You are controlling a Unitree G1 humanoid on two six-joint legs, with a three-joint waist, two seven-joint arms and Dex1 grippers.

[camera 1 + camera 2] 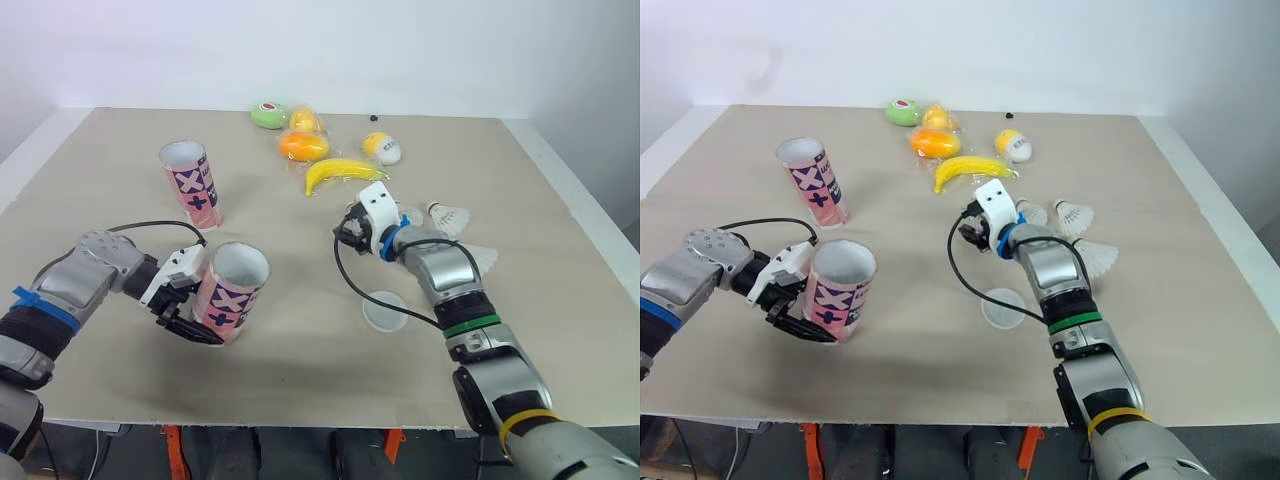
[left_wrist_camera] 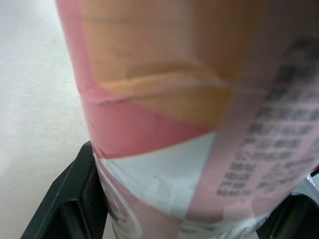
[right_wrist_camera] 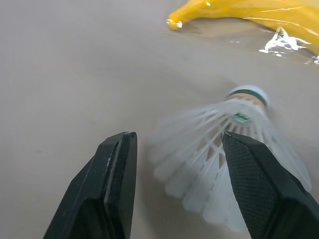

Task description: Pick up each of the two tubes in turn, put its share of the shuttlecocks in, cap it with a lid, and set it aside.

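— Left side?
— Left pincer (image 1: 200, 318) clamped around the tube (image 1: 232, 295) at the counter's (image 1: 300, 380) near edge; long axis tilted, open mouth up.
— Right?
— Right pincer (image 3: 178, 142) partly open, empty, over a shuttlecock (image 3: 234, 129) lying cork toward the banana (image 3: 249, 12).

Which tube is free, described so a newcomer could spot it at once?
On the beige table, look at the robot's left half, where two pink open-topped tubes show. The far tube stands alone, nearer the back edge. Unlike the near tube, which the left gripper clasps, nothing touches it.
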